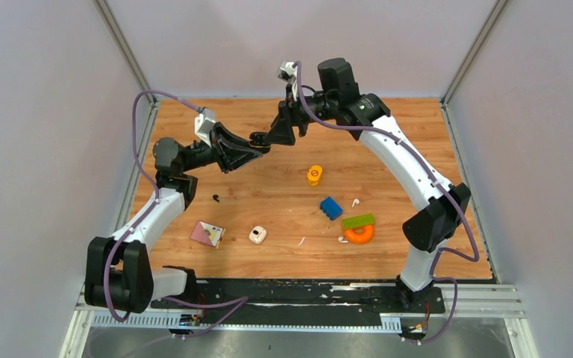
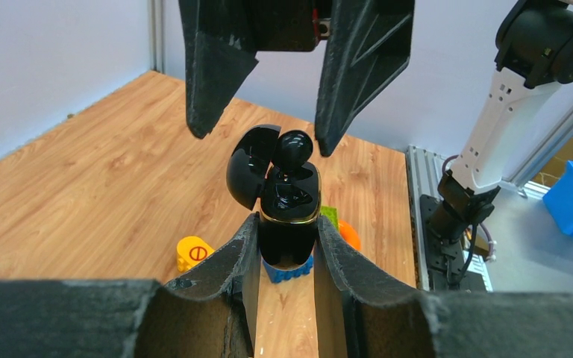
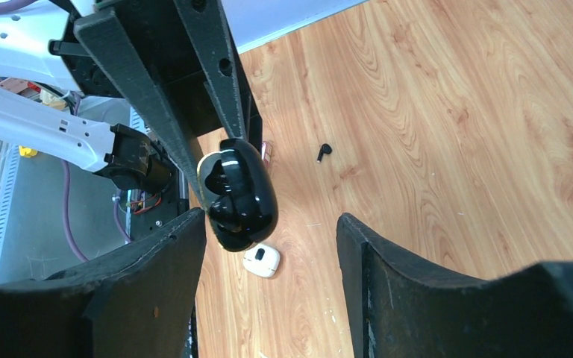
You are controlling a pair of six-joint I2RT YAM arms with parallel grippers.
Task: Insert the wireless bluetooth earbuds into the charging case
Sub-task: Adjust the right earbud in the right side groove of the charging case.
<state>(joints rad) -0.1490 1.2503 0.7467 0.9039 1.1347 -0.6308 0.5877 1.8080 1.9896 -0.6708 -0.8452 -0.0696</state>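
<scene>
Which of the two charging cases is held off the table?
The black case, gripped in the left hand with its lid swung open; the white case lies untouched on the table.

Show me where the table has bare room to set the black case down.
Bare wood lies between the black earbud and the yellow piece, and along the far right edge. Crowded: the near right around the blue block, orange ring and white earbuds.

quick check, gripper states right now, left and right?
Left gripper: closed on the black charging case, whose lid is open.
Right gripper: open, holding nothing, fingers spread at the case.
</scene>
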